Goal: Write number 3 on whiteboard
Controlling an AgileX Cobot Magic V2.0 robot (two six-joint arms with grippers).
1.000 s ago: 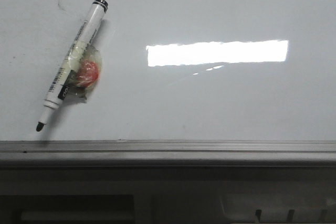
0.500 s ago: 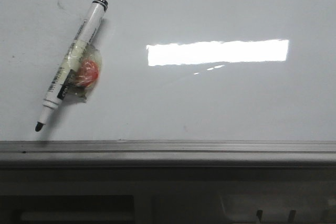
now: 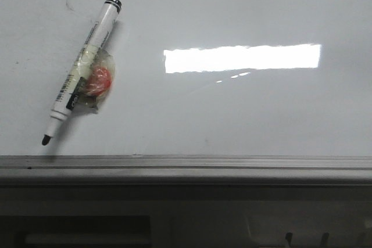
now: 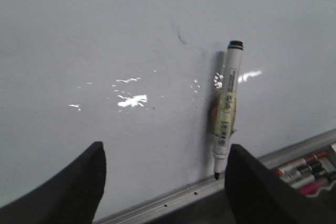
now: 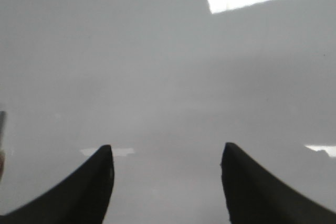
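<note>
Lying on the whiteboard point(image 3: 244, 114), the uncapped marker point(image 3: 82, 69) is seen just beyond the left gripper point(image 4: 164, 163), jaws apart, tip toward the frame rail point(image 3: 186, 164); right gripper point(image 5: 167, 174), jaws apart, is farther off. No number 3 drawn yet.

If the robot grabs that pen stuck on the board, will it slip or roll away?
The marker looks stiff and light. Its round barrel would probably roll, but the taped-on red lump seems to hold it to the whiteboard, so it may resist at first. The glossy tape could be slippery.
</note>
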